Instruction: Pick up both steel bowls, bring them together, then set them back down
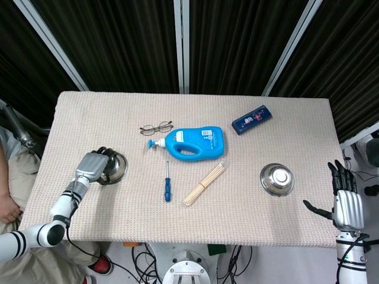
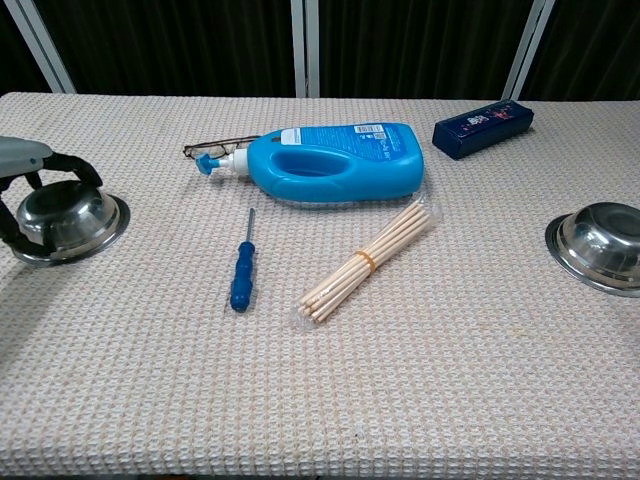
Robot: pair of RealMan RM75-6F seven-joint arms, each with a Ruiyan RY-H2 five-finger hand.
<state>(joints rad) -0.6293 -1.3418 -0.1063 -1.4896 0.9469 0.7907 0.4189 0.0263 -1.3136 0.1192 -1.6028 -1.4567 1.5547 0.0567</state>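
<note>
**Head view: left hand closed over one bowl, right hand spread off the table edge**

Head view showed the left hand's fingers (image 1: 104,152) curled down over the rim of the left steel bowl (image 1: 113,169), which sat on the table (image 1: 177,225) near its left edge. The left hand (image 1: 92,166) covered the bowl's near-left side; whether the bowl had left the cloth could not be told. The right hand (image 1: 345,198) hung beyond the table's right corner, fingers apart and holding nothing. The right steel bowl (image 1: 276,178) rested on the cloth, well apart from that hand. Between the bowls lay a blue screwdriver (image 1: 167,184), a bundle of sticks (image 1: 204,184), a blue detergent bottle (image 1: 192,141), glasses (image 1: 156,127) and a dark blue box (image 1: 251,119).
</note>
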